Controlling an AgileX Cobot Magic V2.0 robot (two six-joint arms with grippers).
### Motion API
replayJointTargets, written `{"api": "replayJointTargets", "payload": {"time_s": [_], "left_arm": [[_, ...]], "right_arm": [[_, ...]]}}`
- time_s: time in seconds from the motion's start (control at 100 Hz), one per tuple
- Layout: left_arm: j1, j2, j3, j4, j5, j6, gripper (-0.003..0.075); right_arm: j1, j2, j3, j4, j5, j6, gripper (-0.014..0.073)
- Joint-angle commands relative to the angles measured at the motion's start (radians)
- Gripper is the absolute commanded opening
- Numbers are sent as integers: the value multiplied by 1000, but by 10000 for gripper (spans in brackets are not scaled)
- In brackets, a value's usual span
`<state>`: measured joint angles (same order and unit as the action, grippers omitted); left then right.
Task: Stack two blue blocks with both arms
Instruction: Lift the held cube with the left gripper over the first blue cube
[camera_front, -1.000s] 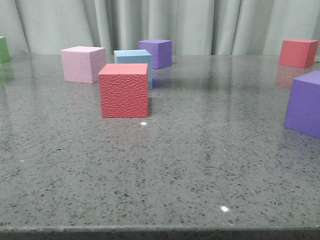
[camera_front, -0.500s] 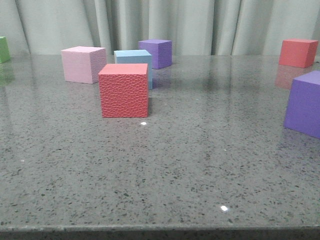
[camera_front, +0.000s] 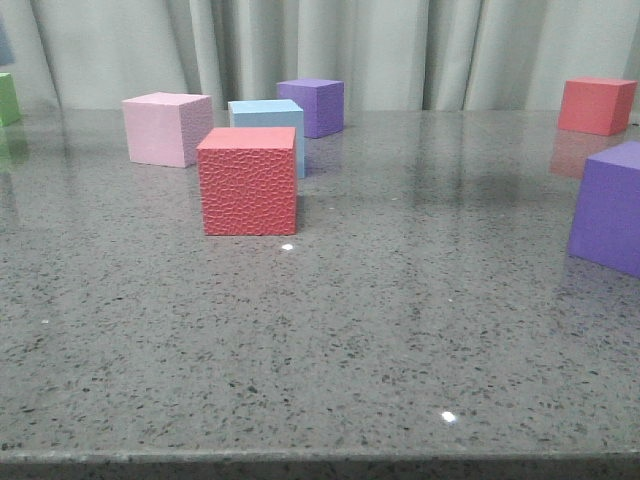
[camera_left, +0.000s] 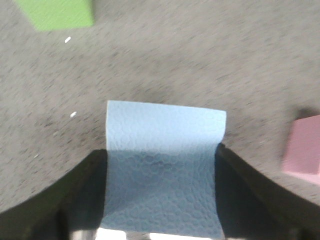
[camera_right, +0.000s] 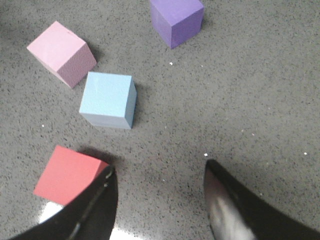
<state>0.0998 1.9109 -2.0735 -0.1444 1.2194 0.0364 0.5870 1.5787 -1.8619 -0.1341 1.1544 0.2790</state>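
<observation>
1. Left claw (camera_left: 162, 227): jaws closed on a blue block (camera_left: 165, 165), one finger on each side face; block held off the table (camera_front: 400, 330), w/ a green cube (camera_left: 57, 12) and a pink cube (camera_left: 305, 150) below it.
2. Right claw (camera_right: 160, 200): jaws wide apart, nothing between them, hanging over bare table.
3. Red cube (camera_front: 248, 180): in front view it stands just in front of the 2nd blue block (camera_front: 268, 115) and hides its lower face.
4. 2nd blue block sits on the table between the pink cube and a purple cube (camera_front: 315, 105), near both but touching neither.
5. Risks, as I judge: left wrist view is blurred, so the arm looks to be in motion; a fast swing could let the held block slip or twist. Tight neighbours mean the carried block or the right claw could knock the red or pink cube. Off-centre placing → top block tips off.
</observation>
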Motion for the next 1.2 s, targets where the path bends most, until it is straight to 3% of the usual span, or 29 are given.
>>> {"api": "replayJointTargets", "payload": {"time_s": [0.0, 0.25, 0.56, 0.98, 1.19], "left_arm": [[-47, -61, -79, 14, -4, -49, 335], [-204, -62, -169, 48, 39, -174, 335], [-405, -61, -179, 135, 34, -334, 335], [-604, -23, -179, 169, 5, -576, 335], [-657, 8, -179, 203, 8, -681, 335]], "right_arm": [[-1, -103, 72, -41, -118, 6, 400], [-1, -265, 311, -163, -205, 86, 400], [-1, -463, 550, -168, -297, 93, 400], [-1, -594, 616, -172, -287, 95, 400], [-1, -610, 616, -190, -266, 95, 400]]}}
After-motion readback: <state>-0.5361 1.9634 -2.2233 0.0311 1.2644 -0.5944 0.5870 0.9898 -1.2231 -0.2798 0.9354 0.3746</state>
